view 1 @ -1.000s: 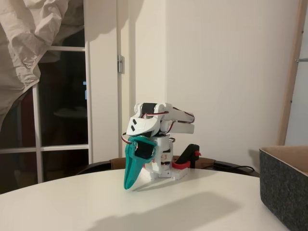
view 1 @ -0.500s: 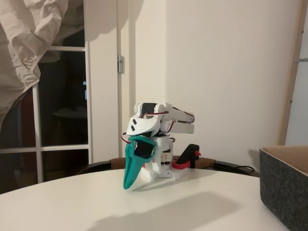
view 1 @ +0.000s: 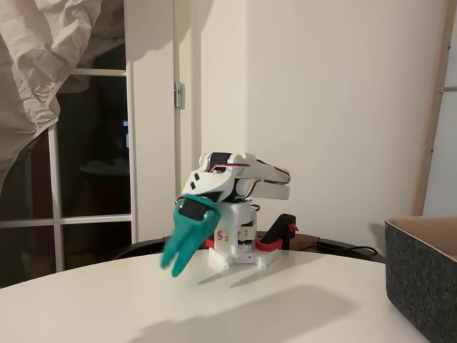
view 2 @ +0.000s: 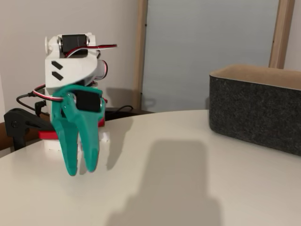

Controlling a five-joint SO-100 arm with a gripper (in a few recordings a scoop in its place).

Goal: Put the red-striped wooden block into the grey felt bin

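Observation:
My white arm sits folded at the back of the round white table (view 1: 271,307). Its teal gripper (view 1: 172,266) hangs tips-down just above the tabletop. In the closer fixed view the gripper (view 2: 81,168) has its two fingers a little apart, with nothing between them. The grey felt bin (view 1: 423,284) stands at the right edge of the table, well away from the gripper. Its dark wall and tan rim also appear at the right of the closer view, bin (view 2: 256,113). The red-striped wooden block is out of view.
A black and red clamp (view 1: 280,234) holds the arm's base (view 1: 235,254) to the table's far edge. A cable (view 1: 350,250) runs behind the base. A window with a crumpled white sheet (view 1: 50,64) is at the back left.
The gripper has swung to the left and turned, and its fingers now stand slightly apart where they looked closed together before. The bin has not moved.

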